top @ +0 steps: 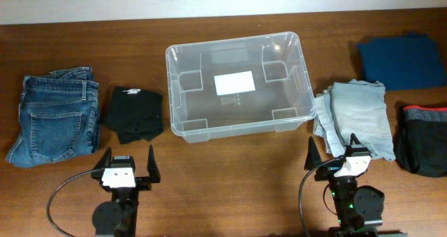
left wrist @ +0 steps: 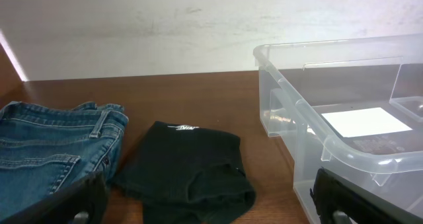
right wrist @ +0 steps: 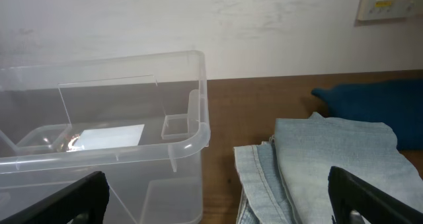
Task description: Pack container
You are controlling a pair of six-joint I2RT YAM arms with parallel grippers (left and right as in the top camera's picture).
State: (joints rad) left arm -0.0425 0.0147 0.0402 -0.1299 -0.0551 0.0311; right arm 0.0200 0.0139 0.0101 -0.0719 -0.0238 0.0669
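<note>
Standing wide open and holding nothing, the left gripper [top: 128, 157] and right gripper [top: 332, 150] sit at the near edge of the table [top: 237, 174]. The container [top: 237, 129] rests upright at centre beyond them, between a black garment [top: 134, 113] and grey jeans [top: 360, 115].

Bright, even light from overhead; shadows around the container [top: 172, 90] are soft and faint. Its white label [right wrist: 106, 137] glares in both wrist views, the wall [left wrist: 165, 32] behind it looks washed out, and the black garment [top: 134, 113] to its left shows little detail.
</note>
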